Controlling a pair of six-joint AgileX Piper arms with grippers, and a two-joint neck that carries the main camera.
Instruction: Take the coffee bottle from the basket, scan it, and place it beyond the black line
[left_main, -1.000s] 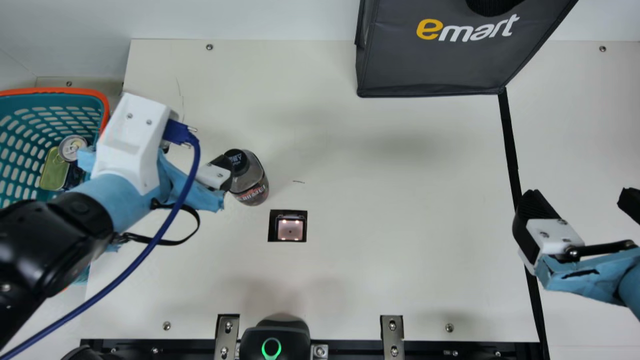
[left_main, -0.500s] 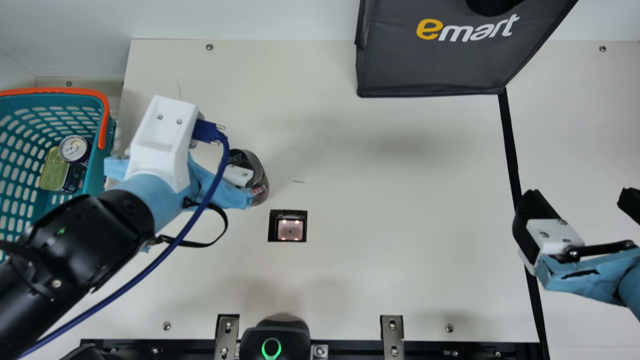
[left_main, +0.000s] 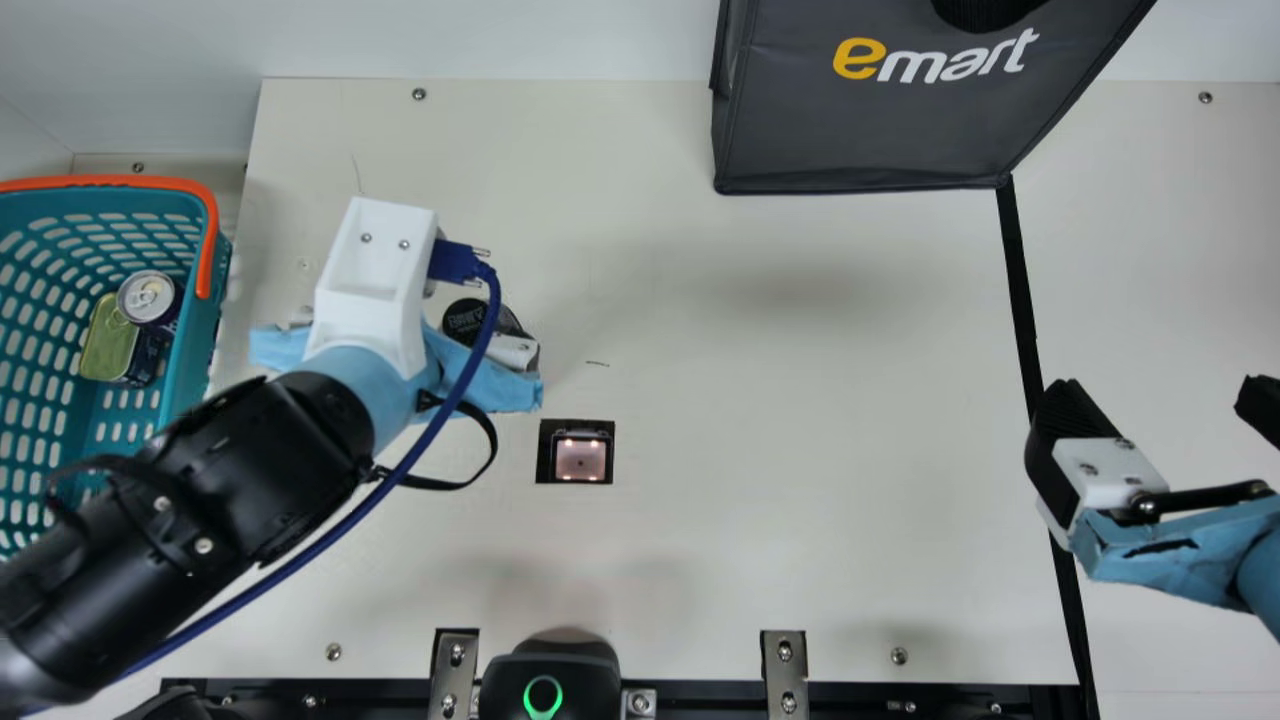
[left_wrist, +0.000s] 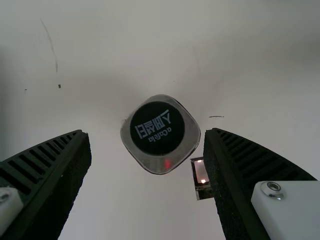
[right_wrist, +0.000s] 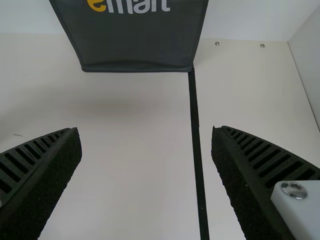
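In the main view my left gripper (left_main: 480, 345) is over the coffee bottle (left_main: 468, 318), which stands upright on the table and is partly covered by the gripper. The left wrist view has the bottle's black cap (left_wrist: 157, 128) between the wide-apart fingers of my left gripper (left_wrist: 147, 145), touching neither. My right gripper (left_main: 1180, 405) hangs open and empty at the main view's right, by the black line (left_main: 1022, 300). In the right wrist view that black line (right_wrist: 196, 125) runs between the fingers of my right gripper (right_wrist: 146, 140). The basket (left_main: 205, 330) is at the far left.
Cans (left_main: 148, 298) lie in the basket. The scanner window (left_main: 581, 458) is set in the table just nearer than the bottle. A dark shopping bag (left_main: 880, 120) stands at the back, and a black device with a green ring (left_main: 543, 695) is at the front edge.
My left arm has moved right, away from the basket, and its gripper has come over the bottle. The bottle stands where it was. The right arm has kept still.
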